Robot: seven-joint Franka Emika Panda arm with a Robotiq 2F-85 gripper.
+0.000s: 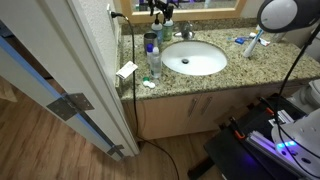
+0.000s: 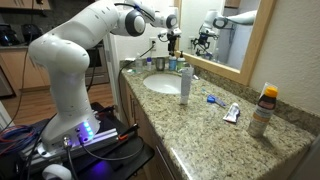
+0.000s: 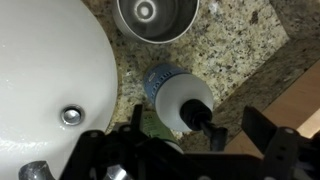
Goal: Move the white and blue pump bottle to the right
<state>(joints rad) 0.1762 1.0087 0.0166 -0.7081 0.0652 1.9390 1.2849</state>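
Observation:
The white and blue pump bottle (image 3: 172,92) stands on the granite counter behind the sink, seen from above in the wrist view, with its white shoulder and dark pump head. It is small in both exterior views (image 1: 167,29) (image 2: 172,61). My gripper (image 3: 200,130) is open and above the bottle, one finger on each side with a gap to both. It also shows at the back of the counter in both exterior views (image 1: 160,9) (image 2: 171,38).
A round cup (image 3: 150,15) stands close beside the pump bottle. The white sink basin (image 3: 45,70) and the faucet (image 1: 185,32) are next to it. A clear bottle with a blue cap (image 2: 185,85), a toothpaste tube (image 2: 231,113) and an amber bottle (image 2: 263,110) stand along the counter. The mirror (image 2: 225,30) is behind.

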